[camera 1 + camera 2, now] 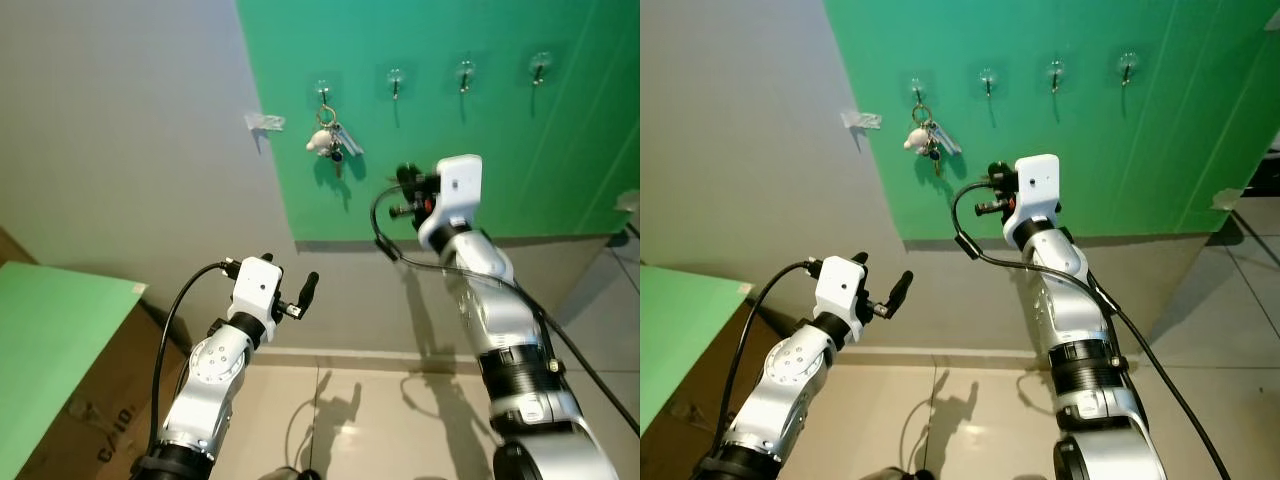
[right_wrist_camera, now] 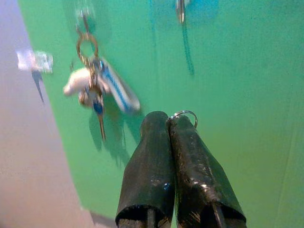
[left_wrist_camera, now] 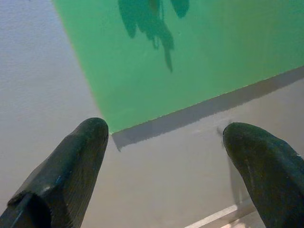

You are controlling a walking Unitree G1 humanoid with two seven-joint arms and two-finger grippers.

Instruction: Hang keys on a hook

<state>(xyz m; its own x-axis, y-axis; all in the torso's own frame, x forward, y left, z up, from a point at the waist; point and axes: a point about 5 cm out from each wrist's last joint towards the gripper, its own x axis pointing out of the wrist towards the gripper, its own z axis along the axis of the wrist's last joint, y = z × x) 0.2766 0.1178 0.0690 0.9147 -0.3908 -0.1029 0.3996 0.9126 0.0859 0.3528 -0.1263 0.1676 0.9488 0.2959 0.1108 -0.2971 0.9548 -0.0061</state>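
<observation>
I had the grey wall (image 1: 120, 130) ahead of me, with a big green panel (image 1: 480, 150) fixed on it and a tiled floor (image 1: 360, 420) below. Off to the robot's left sat a cardboard box (image 1: 70, 420) under a green sheet (image 1: 50, 320); there was print on its side, but I couldn't read it. Four clear hooks ran along the panel, and the keys (image 1: 328, 138) hung on the leftmost hook (image 1: 323, 90), a ring with a small white charm and a blue-handled key dangling against the green. The right gripper (image 2: 169, 118) was up near the panel, just below and beside the keys, its two black fingers pressed together with a small metal ring (image 2: 184, 114) peeking at the tips; I couldn't tell whether they were pinching it. The left gripper (image 1: 300, 295) was held low and well apart from the hooks, fingers (image 3: 71, 166) spread wide, nothing between them. A scrap of clear tape (image 1: 264, 121) stuck to the grey wall.
</observation>
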